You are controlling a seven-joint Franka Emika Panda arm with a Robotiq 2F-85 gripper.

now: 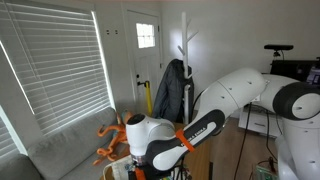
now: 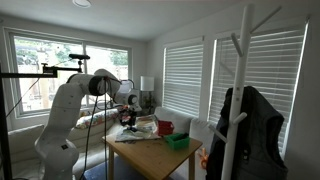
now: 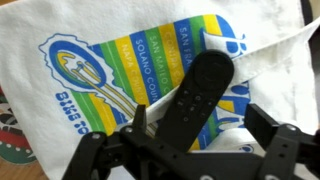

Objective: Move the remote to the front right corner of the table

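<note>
In the wrist view a black remote [image 3: 195, 95] lies tilted on a white cloth with a blue, yellow and green print [image 3: 90, 60]. My gripper [image 3: 200, 121] is open and straddles the remote's near end. The left finger is at the remote's edge and the right finger stands apart from it. In an exterior view the gripper [image 2: 126, 117] hangs low over the far end of the brown wooden table [image 2: 155, 158]; the remote is too small to make out there. In an exterior view the gripper [image 1: 137, 168] is at the bottom edge, and the remote is hidden.
A red object [image 2: 165, 127] and a green box [image 2: 178, 141] sit on the table. A coat rack with a dark jacket [image 2: 240, 125] stands close by. A grey couch [image 1: 60, 150] runs under the blinds, with an orange object [image 1: 106, 140] beside the arm.
</note>
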